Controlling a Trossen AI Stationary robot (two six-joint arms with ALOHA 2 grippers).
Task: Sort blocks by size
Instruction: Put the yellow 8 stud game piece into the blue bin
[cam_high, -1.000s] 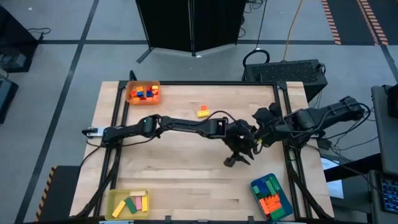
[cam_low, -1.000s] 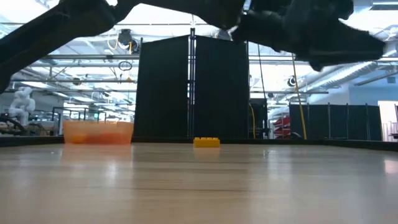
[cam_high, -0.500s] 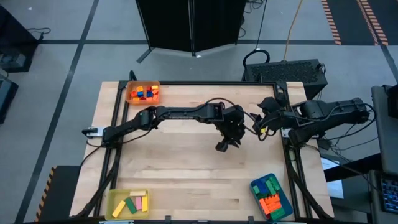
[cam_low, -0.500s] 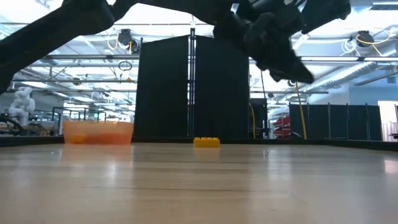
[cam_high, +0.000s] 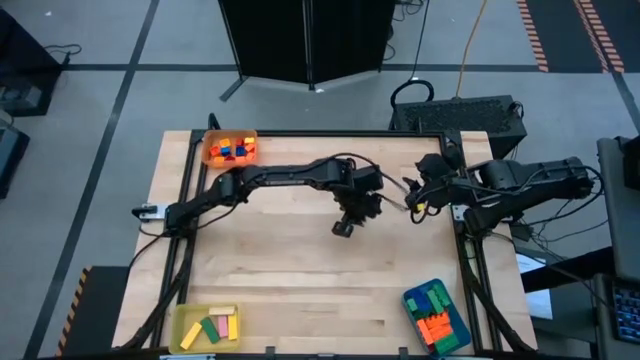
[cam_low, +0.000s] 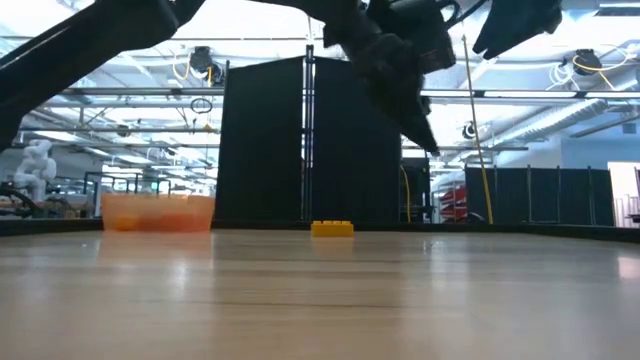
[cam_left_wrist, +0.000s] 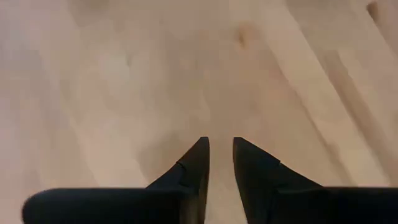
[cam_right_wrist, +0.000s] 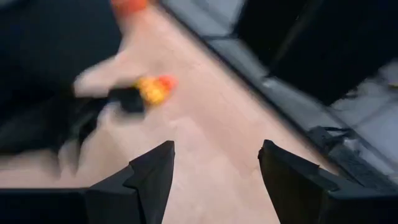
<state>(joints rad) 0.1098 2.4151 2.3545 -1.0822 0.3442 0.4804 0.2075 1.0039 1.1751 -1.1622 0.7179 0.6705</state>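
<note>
A yellow-and-red block (cam_high: 326, 180) lies on the tabletop (cam_high: 280, 290) near the far edge, partly hidden beside the left arm; no writing is readable. The left pincer (cam_high: 343, 228), nearly closed and empty, hovers nearer mid-table. The right pincer (cam_high: 413, 207) waits wide apart at the right edge.

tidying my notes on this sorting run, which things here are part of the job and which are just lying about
Part of the job:
loose yellow brick
orange tray of small bricks
yellow tray
blue tray
left pincer
right pincer

Just lying about:
grey case
black cabinet
</note>
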